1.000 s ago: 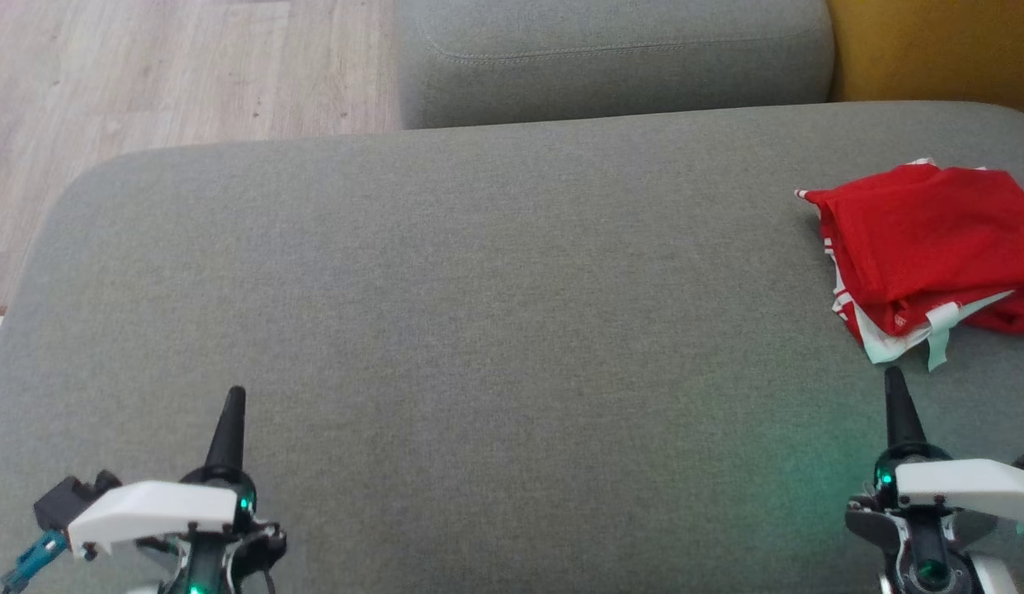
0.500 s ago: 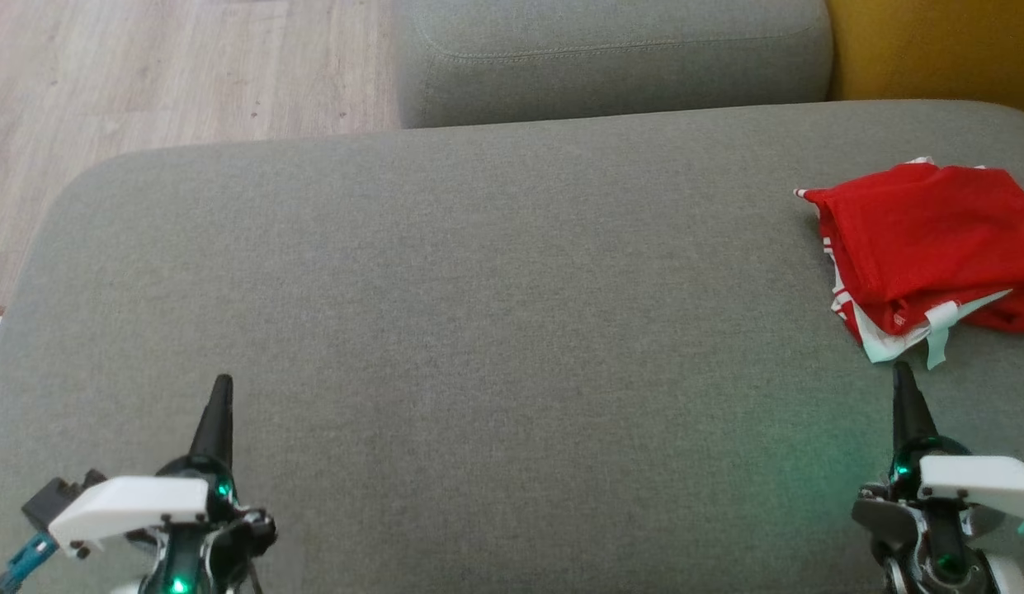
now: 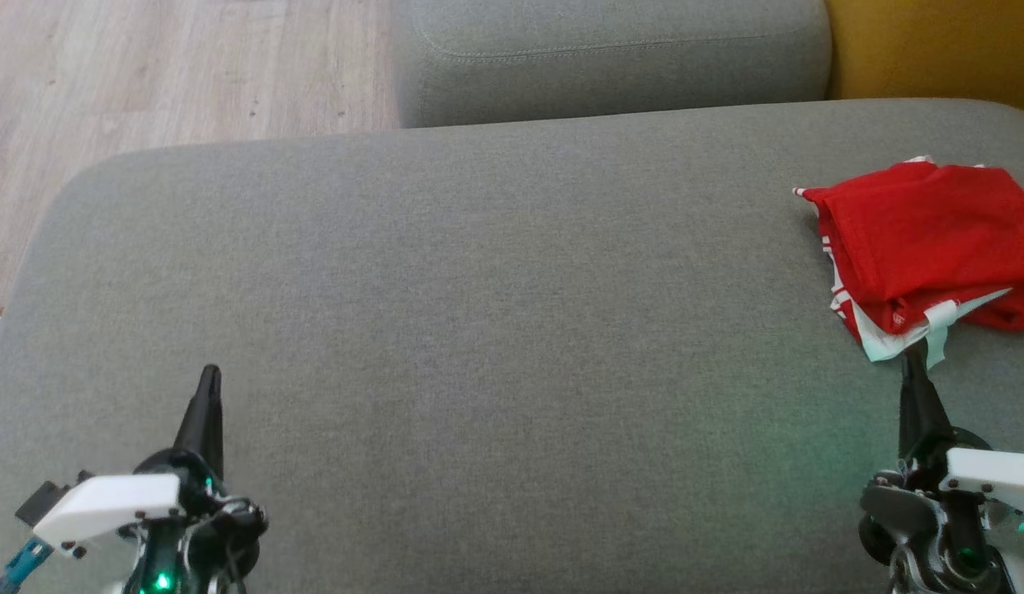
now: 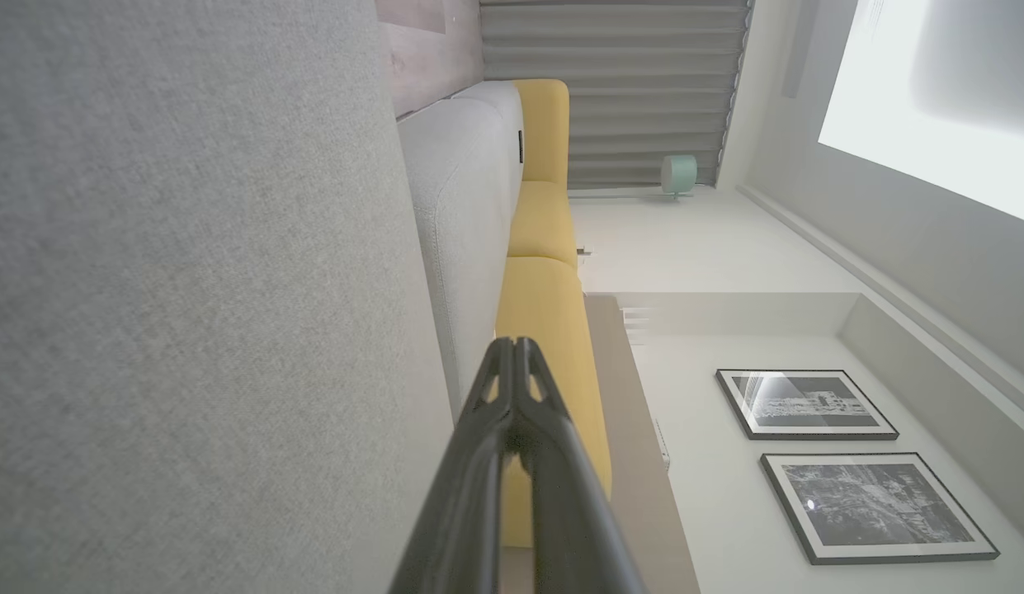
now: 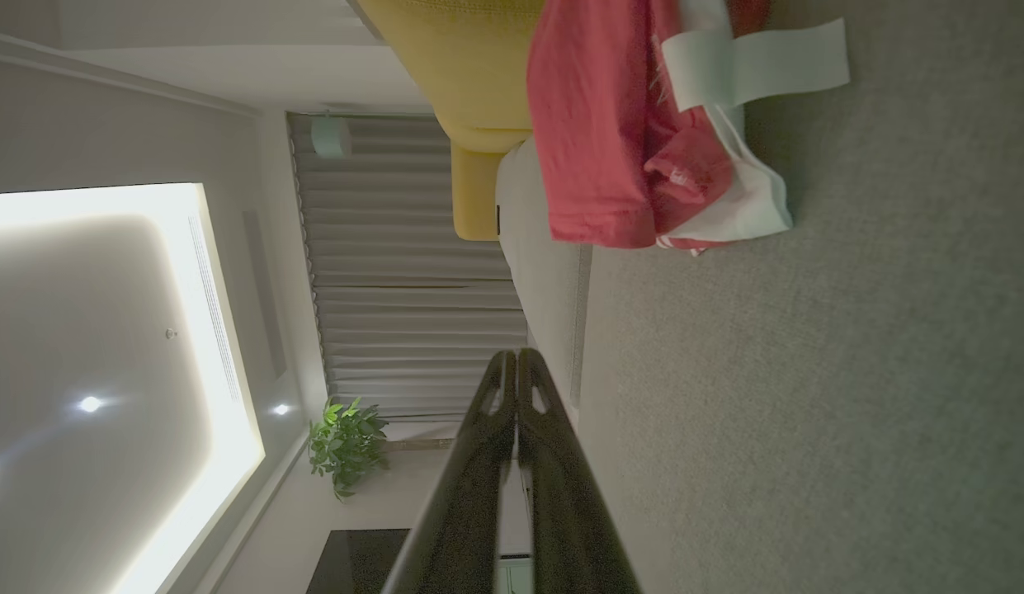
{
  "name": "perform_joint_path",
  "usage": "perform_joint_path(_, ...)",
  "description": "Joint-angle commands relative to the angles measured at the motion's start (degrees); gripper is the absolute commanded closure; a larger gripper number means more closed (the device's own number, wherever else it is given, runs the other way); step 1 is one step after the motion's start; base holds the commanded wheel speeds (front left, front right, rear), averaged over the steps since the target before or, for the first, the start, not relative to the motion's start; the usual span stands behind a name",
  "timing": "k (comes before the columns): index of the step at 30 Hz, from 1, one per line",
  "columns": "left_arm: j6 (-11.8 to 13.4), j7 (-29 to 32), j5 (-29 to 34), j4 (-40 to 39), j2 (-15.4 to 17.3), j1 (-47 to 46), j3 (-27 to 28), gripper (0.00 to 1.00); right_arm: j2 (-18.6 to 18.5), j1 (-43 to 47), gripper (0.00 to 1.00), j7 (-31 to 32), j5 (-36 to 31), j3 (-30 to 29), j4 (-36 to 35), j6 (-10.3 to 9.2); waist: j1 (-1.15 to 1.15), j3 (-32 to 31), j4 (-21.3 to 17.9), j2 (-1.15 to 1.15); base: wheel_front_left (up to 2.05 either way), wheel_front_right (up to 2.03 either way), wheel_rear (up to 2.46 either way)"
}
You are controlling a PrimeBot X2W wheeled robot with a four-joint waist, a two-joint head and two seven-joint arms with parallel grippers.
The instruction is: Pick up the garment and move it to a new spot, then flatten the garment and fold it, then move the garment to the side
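— We took the sofa cushion point(image 3: 478, 313) for matt, coarse-woven grey cloth, didn't we?
— We did. The garment point(image 3: 924, 235) looked like thin, smooth red cloth, the floor point(image 3: 148, 74) pale matt wood, and the left gripper point(image 3: 208, 373) had glossy dark fingers point(image 4: 470, 503).

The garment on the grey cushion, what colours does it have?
The garment is red with white trim; the head view shows it best.

No legible text or markings.

A grey sofa seat point(image 3: 478, 289) has a yellow cushion point(image 3: 932, 49) behind and wooden floor point(image 3: 148, 82) leftward.
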Motion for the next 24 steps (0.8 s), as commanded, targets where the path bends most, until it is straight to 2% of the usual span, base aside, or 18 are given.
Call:
perform_joint_path(1, -0.5, 0.6, -1.4, -1.5, 0.9, -3.9, 2.4, 1.0, -0.3, -3.0, 1.0, 0.6, 1.7, 1.0, -2.5, -0.05, 0.0, 0.0, 0.0, 0.0, 0.0, 0.0, 0.0)
perform_joint_path(24, -0.6, 1.2, -2.2, -1.5, 0.7, -4.0, 2.9, 1.0, -0.3, -3.1, 1.0, 0.9, 2.8, 0.9, -2.6, -0.05, 0.0, 0.0, 0.0, 0.0, 0.0, 0.0, 0.0)
